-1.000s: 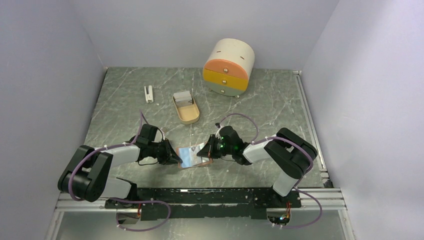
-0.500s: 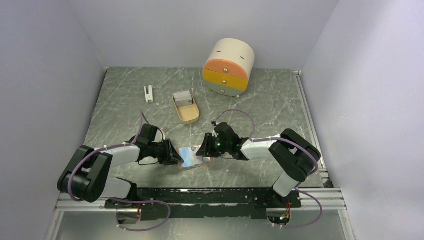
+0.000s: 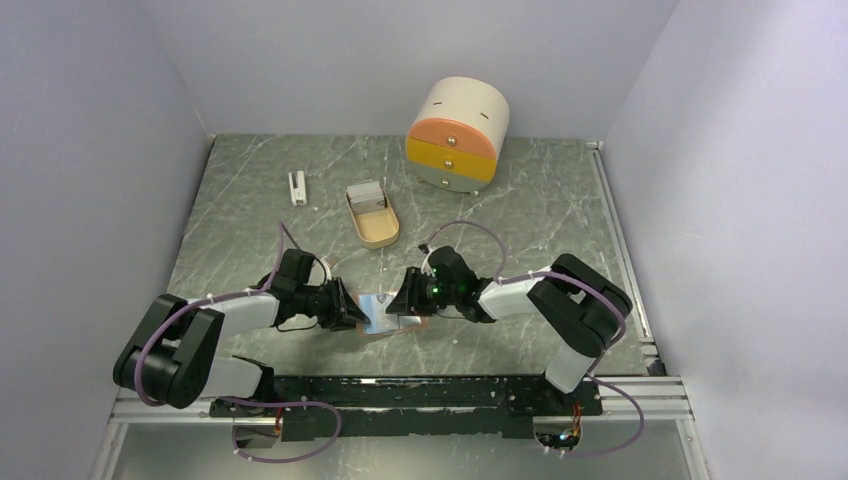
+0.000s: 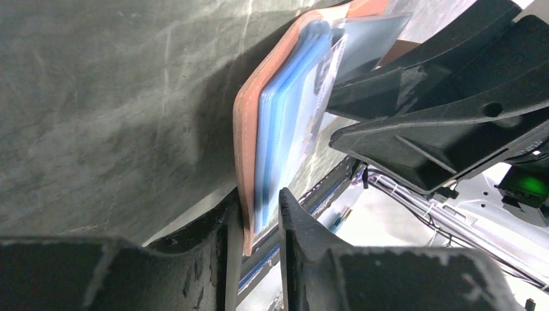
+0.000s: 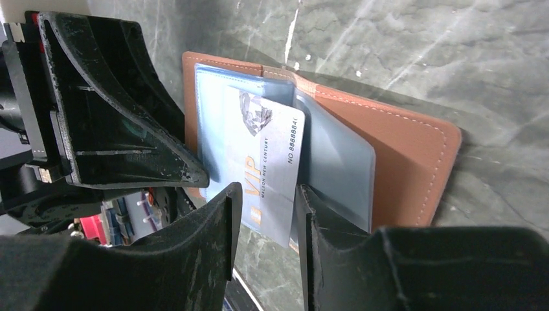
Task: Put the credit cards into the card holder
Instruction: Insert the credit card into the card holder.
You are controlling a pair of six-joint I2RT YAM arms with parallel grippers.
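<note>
The salmon-pink card holder [image 3: 385, 315] lies open on the table between my two grippers. A grey-white credit card [image 5: 275, 152] marked VIP sits partly inside its clear inner pocket [image 5: 336, 162], its near end sticking out. My right gripper [image 5: 265, 217] is open, its fingers standing either side of that card end with gaps. My left gripper [image 4: 259, 227] is open too. The holder's cover edge [image 4: 245, 136] and bluish pockets [image 4: 288, 123] lie between its fingers, against the left one. In the top view the left gripper [image 3: 350, 310] and right gripper [image 3: 405, 298] face each other.
A beige oval tray [image 3: 380, 232] with grey cards [image 3: 365, 194] at its far end stands behind the holder. A small white upright block [image 3: 297, 187] is at the back left. A round cream drawer box [image 3: 458, 125] stands at the back. The metal rail [image 3: 400, 395] runs along the near edge.
Both grippers were shut a second ago and have opened, letting go of the holder and the card. The right gripper has shifted a little left, toward the holder.
</note>
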